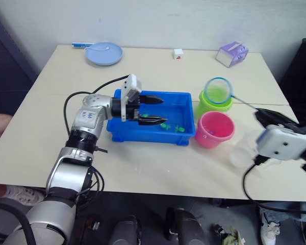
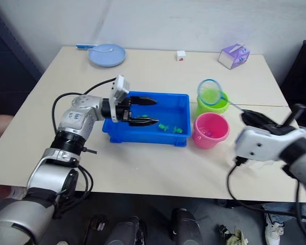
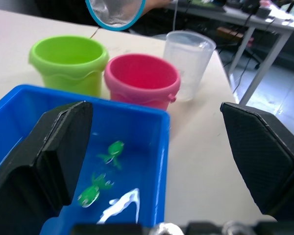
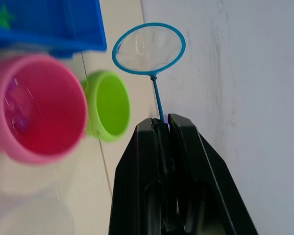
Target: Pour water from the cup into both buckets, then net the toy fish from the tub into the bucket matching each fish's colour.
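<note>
Net looks light and springy, its thin handle clenched in the right end effector, hoop above the green bucket. Left end effector is spread over the tub, where slippery green fish float.

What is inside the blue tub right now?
The blue tub holds some small green toy fish lying in shallow water. The open left gripper hangs over the tub's middle, so whatever lies under its fingers is covered. No pink fish can be seen there.
</note>
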`<state>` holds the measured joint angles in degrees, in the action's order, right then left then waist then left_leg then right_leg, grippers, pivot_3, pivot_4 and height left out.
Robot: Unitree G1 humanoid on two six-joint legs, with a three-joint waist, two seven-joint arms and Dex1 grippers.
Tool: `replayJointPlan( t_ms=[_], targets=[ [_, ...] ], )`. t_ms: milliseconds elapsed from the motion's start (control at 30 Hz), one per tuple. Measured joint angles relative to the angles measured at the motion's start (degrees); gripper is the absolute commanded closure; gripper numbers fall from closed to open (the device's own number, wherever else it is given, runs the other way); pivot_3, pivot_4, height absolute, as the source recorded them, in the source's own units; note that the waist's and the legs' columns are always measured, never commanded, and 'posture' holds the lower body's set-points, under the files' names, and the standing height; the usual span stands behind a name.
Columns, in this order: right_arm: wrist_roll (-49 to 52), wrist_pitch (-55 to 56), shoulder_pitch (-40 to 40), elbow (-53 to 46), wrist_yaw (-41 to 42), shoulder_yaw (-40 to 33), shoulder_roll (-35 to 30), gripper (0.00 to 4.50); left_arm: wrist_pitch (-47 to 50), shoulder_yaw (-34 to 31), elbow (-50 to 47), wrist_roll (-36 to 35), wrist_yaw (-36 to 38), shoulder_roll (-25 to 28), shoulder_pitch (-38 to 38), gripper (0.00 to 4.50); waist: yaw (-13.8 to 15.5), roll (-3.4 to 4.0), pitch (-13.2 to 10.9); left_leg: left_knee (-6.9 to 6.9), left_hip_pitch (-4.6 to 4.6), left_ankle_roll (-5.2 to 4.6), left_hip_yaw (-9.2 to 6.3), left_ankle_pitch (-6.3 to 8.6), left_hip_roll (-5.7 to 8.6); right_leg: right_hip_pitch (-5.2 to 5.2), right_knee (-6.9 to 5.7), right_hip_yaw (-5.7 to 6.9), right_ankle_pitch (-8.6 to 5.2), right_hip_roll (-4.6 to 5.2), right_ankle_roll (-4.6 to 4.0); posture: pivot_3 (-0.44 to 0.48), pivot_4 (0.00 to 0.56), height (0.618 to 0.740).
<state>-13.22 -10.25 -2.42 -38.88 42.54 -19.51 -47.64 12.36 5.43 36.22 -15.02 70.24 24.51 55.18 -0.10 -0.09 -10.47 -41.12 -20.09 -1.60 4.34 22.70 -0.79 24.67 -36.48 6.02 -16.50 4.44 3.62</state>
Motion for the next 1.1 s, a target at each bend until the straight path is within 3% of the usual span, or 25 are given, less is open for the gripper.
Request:
replayJointPlan(
  t_ms=[167,267,567,833,1100],
  targets=[
    [-0.41,2.26,-8.06,9.47,0.76,11.49,-0.71,3.74,1.61,-0.40,-6.46,1.46,-1.58,5.67,-6.26,0.00,0.37,0.01,-0.01,-0.03,-0.16,-0.01,-0.15,0.00,0.06,0.05,0.07,0.15,0.00,0.09,0.00,0.000,0.150,0.739],
    [-2.67,10.13,-15.27,17.47,2.08,18.84,-3.41,3.74,5.39,-1.62,-14.22,1.23,-3.02,8.55,-9.88,0.00,0.27,0.01,-0.01,-0.09,-0.20,-0.06,-0.19,0.02,0.11,0.03,0.11,0.14,0.00,0.17,0.00,0.000,0.150,0.739],
    [-6.09,29.46,-26.09,34.72,5.80,27.45,-9.19,3.74,14.66,-3.34,-29.55,-1.20,-7.08,11.23,-17.17,0.00,-0.05,0.01,-0.02,-0.09,-0.22,-0.05,-0.32,0.02,0.01,-0.01,0.15,0.25,0.00,0.16,0.00,0.000,0.150,0.739],
    [-3.48,28.05,-25.42,31.69,10.28,28.17,-9.14,3.74,18.99,-4.57,-34.84,-2.89,-9.71,12.59,-19.85,0.00,0.02,0.02,-0.02,-0.10,-0.21,-0.04,-0.33,0.01,-0.02,-0.01,0.11,0.24,0.00,0.17,0.00,0.000,0.150,0.739],
    [-3.44,25.50,-25.16,29.10,9.44,27.35,-8.86,3.74,19.43,-4.45,-35.22,-3.04,-10.07,12.35,-19.80,0.00,0.08,0.02,-0.02,-0.12,-0.22,-0.04,-0.32,0.02,0.00,-0.01,0.13,0.24,0.00,0.18,0.00,0.000,0.150,0.739]
  ],
)
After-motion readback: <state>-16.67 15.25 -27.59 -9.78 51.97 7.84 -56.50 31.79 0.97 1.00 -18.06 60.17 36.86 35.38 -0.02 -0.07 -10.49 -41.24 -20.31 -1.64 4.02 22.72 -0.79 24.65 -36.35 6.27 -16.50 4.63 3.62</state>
